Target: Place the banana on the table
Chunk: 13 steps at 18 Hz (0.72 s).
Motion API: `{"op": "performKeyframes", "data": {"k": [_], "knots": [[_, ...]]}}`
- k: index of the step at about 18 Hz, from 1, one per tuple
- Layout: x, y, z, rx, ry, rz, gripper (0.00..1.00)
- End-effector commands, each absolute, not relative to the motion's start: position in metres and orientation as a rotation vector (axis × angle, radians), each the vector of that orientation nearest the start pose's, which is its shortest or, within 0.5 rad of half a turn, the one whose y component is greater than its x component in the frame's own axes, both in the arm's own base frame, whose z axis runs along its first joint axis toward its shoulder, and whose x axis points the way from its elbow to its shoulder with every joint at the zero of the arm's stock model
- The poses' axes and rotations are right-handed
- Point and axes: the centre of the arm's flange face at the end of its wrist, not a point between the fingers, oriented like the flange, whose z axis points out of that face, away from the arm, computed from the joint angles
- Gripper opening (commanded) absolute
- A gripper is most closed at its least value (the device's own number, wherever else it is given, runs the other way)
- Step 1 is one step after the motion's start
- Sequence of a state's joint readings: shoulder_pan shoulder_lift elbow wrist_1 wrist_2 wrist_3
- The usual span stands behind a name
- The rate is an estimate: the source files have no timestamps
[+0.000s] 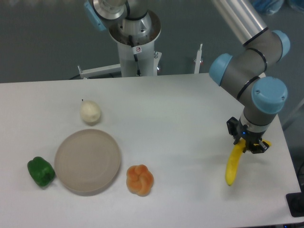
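Note:
The bright yellow banana [232, 166] hangs nearly upright at the right side of the white table [190, 114]. Its lower tip is at or just above the tabletop; I cannot tell if it touches. My gripper [249, 145] is shut on the banana's upper end, with the black fingers on either side of it. The round beige-grey plate [87, 161] lies far to the left, bare.
An orange bun-like fruit [140, 179] sits just right of the plate. A green pepper [41, 171] lies at the plate's left. A white garlic-like bulb [90, 112] sits behind the plate. The table's right edge runs close to the banana.

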<state>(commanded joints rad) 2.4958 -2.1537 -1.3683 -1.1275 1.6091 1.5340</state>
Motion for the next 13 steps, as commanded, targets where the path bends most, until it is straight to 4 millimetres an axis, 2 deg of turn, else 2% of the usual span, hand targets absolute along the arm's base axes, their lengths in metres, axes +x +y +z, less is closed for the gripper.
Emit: {"op": "performKeyframes", "data": {"k": [13], "knots": [[-0.481, 0.5241, 0.2813, -3.007, 0.938, 0.108, 0.0]]}}
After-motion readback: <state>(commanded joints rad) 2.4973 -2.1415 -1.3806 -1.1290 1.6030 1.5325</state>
